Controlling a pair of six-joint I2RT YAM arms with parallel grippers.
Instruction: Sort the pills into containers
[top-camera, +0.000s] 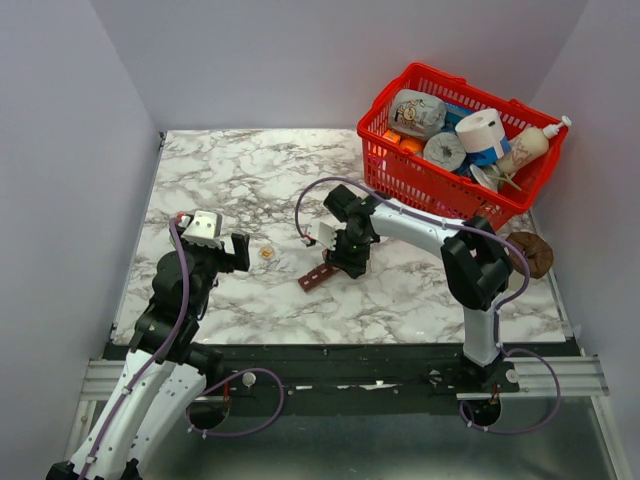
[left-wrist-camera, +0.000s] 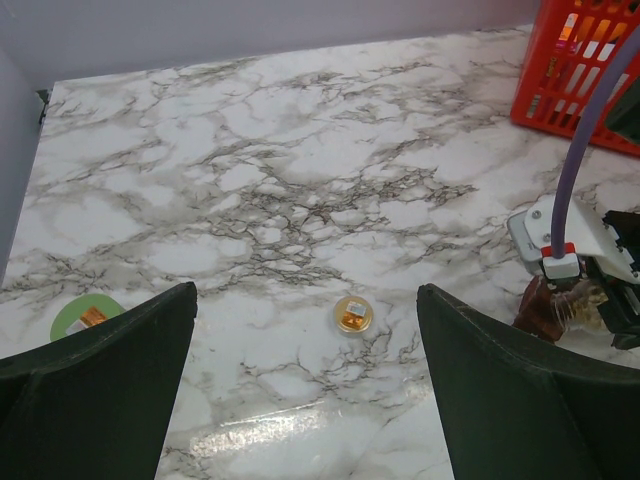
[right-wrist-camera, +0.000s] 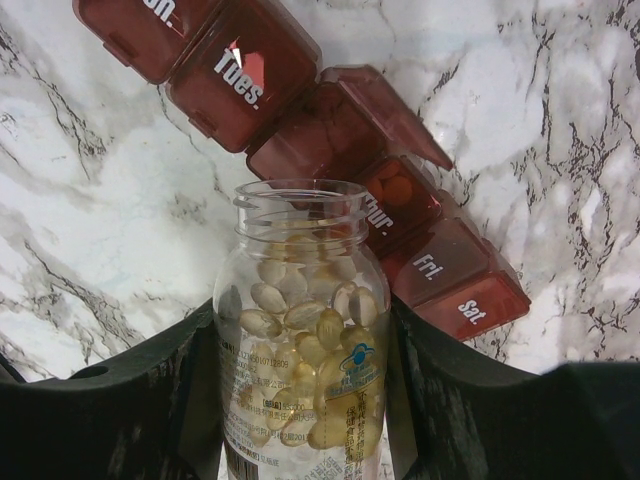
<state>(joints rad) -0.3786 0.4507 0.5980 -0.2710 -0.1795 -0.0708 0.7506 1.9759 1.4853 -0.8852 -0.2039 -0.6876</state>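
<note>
Marble-patterned white-and-grey tabletop (top-camera: 250, 170), boxed in by plain pale walls. At the far right corner, well apart from the work, a red plastic mesh basket (top-camera: 400, 180) heaped with tape rolls and bottles; near it at the right edge, a brown round disc (top-camera: 530, 254). Near the middle, the dark red-brown plastic strip of square compartments (right-wrist-camera: 300, 120), lying flat and slantwise, mostly hidden under the right arm in the overhead view. Lids lettered Tues., Thur., Fri. and Sat.; the lid between Tues. and Thur. raised, orange bits showing through the Thur. lid. Right tool (right-wrist-camera: 300, 410) pinching a small clear uncapped bottle (right-wrist-camera: 300, 250) from both sides, mouth next to the open compartment, rim covering part of the strip; packed inside, pale tan oval pills (right-wrist-camera: 300, 315). Left tool (left-wrist-camera: 305, 390) spread wide and empty, high over the tabletop; ahead between its fingers a tiny round clear dish (left-wrist-camera: 353, 314) holding something orange, and at left a green round cap (left-wrist-camera: 80, 318) half hidden behind one finger. Purple cable (left-wrist-camera: 585, 150) crossing that view before the strip's end.
</note>
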